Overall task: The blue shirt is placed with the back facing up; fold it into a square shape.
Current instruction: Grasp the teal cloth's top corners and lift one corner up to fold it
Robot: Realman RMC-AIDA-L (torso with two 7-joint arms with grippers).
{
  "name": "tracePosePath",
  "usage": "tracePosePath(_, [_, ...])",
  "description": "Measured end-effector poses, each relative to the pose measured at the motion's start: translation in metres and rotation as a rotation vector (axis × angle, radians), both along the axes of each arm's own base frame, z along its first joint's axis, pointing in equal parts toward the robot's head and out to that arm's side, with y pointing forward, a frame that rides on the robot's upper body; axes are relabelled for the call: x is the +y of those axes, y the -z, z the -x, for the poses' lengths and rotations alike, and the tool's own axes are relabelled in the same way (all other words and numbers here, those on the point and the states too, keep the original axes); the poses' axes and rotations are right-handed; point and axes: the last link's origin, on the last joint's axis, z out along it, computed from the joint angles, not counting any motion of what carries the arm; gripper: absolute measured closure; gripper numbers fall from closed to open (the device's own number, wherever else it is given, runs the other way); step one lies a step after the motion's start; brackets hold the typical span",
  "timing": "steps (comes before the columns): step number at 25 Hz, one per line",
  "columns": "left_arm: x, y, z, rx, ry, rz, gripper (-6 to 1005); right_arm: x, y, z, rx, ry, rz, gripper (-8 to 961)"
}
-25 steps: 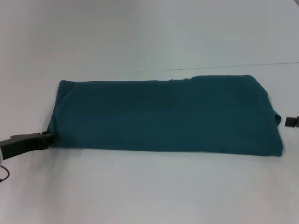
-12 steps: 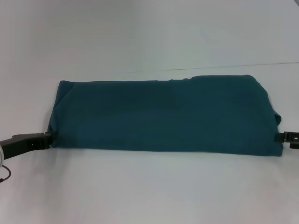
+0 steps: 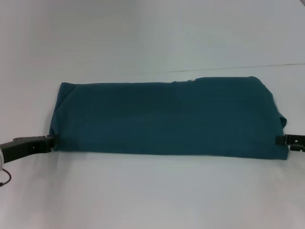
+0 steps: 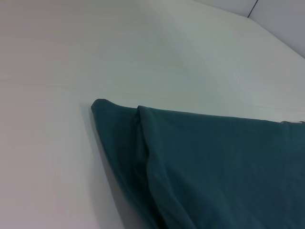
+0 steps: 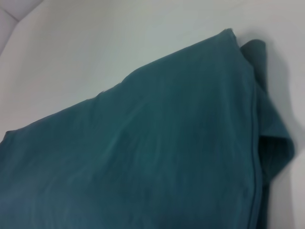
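Black, my left gripper sits low on the white table, its tip touching the near left corner of the blue shirt; whether its fingers are apart or closed on the cloth I cannot tell. My right gripper is at the opposite end, tip against the near right corner of the same garment, and its finger state is likewise not discernible. Neither wrist view shows my own fingers. The blue shirt lies flat in the middle of the table as a long horizontal band, plain teal surface up, folded edges running along its far and near sides. The left wrist view shows layered fabric at the left end. The right wrist view shows a loose flap protruding beyond the seam at the right end.
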Motion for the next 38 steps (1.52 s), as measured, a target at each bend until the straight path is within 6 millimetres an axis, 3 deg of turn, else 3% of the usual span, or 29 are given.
tracePosePath(14, [0.003, -0.001, -0.003, 0.002, 0.007, 0.003, 999, 0.009, 0.015, 0.008, -0.012, -0.016, 0.037, 225])
tracePosePath(24, [0.000, -0.003, 0.000, 0.000, -0.005, 0.005, 1000, 0.005, 0.014, 0.006, -0.011, -0.029, 0.035, 445])
tracePosePath(35, [-0.015, -0.010, 0.008, -0.017, -0.032, 0.015, 1000, 0.003, 0.011, 0.004, -0.022, -0.058, 0.016, 887])
tracePosePath(38, [-0.020, -0.014, 0.012, -0.022, -0.042, 0.009, 999, 0.001, 0.011, 0.005, -0.015, -0.067, 0.015, 919])
